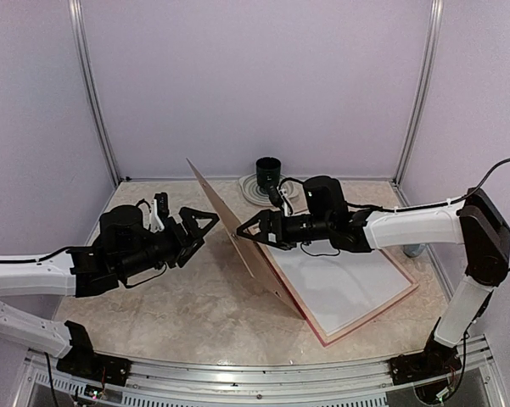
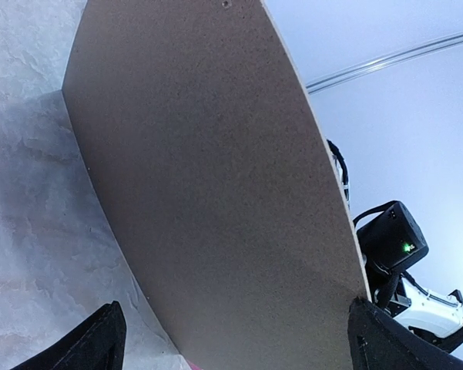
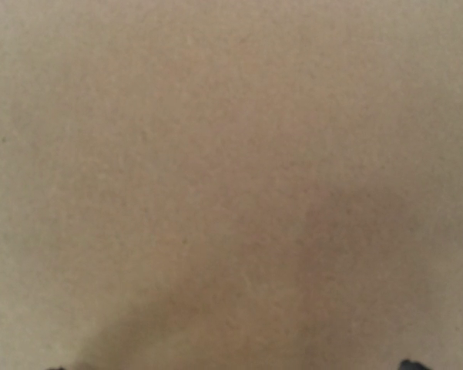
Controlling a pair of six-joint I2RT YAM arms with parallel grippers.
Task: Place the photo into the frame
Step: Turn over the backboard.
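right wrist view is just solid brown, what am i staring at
Observer: The board. It stands tilted on its edge, and the right gripper, open, is right up at its face.
Operator: whats on its other side
Observer: The left gripper, open too and pointed at it.
Operator: and the frame
Observer: The frame lies flat on the table, right of the board, white inside. The board's bottom edge seems to rest at its left rim.
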